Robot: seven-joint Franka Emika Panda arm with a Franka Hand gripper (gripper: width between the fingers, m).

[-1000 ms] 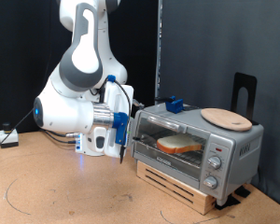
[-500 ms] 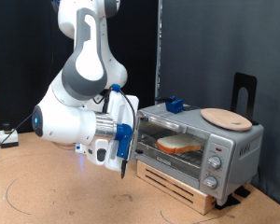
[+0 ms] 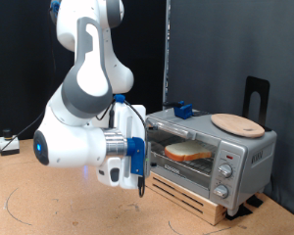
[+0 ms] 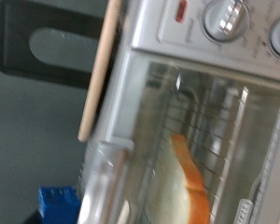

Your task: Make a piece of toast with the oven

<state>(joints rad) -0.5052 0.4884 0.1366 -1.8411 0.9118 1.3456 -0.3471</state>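
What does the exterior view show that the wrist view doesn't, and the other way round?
Only the exterior view shows the robot arm, its gripper low in front of the oven's closed door, and the wooden crate under it. Only the wrist view shows the wire rack close up. Both show the piece of toast inside, the round wooden board on top and the knobs.

The oven (image 3: pixel 211 157) is brushed silver metal with a glossy glass door; the round board (image 3: pixel 237 124) is pale matt wood.
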